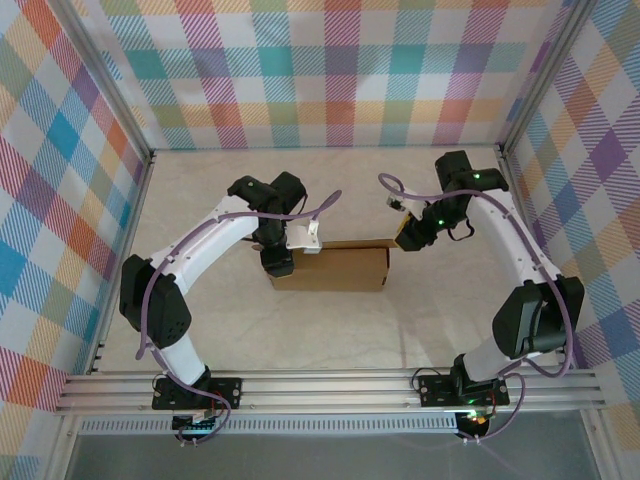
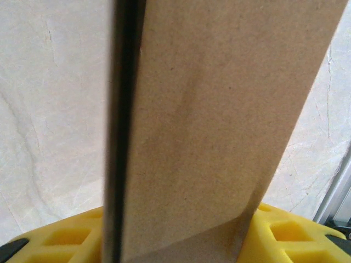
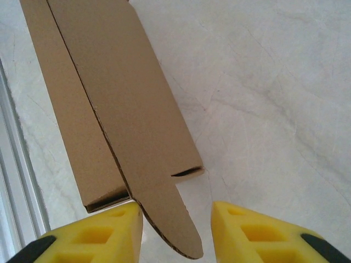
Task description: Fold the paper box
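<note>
The paper box (image 1: 335, 268) lies about the middle of the table (image 1: 265, 158), its long side running parallel to the near edge. Most of the folding looks done to me. The sheet already stands as a long, shallow, closed body with square corners and a flat top.

What seems left is at the ends. At the end toward the table's right edge, a rounded tongue flap (image 3: 171, 224) sticks out loose past the body. A dark slit gapes beside it where a panel is not seated, and I judge that flap wants tucking in. The other end is covered by the arm, so I cannot say how it stands.

The left claw (image 2: 181, 230) is clamped on the box. The board fills the space between its fingers and meets both. The right claw (image 3: 175, 219) has its fingers (image 3: 93, 235) apart around the tongue flap, with bare table showing between the flap and the farther finger, so it grips nothing yet.

The cardboard is plain brown, matte and faintly speckled, and its cut edges are a little ragged. The fingers are bright yellow blocks with hollow, cell-like cut-outs. The table is pale and stone-veined, with a dull sheen.
</note>
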